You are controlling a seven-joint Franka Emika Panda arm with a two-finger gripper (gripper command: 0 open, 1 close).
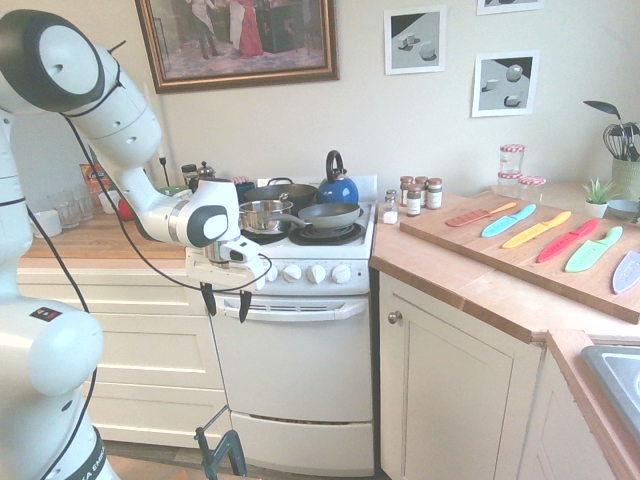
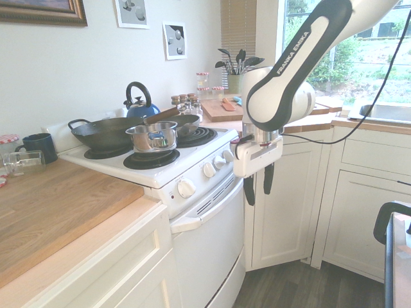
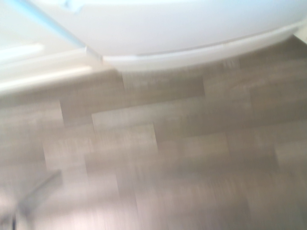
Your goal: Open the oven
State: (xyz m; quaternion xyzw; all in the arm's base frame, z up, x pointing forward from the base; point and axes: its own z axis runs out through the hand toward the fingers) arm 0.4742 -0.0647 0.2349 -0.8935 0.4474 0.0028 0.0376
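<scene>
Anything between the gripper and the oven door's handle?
Nothing: second exterior view shows only open air between the open gripper and the white oven's wide door handle.

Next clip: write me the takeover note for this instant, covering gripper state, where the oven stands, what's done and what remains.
Gripper: open, empty, fingers pointing down, in front of the oven near the left end of its handle; not gripping it.
Oven: door shut, handle untouched as far as the views show. Pots and kettle sit on the burners.
Done: approach only.
Left: close on the handle, pull the door down and open.
</scene>
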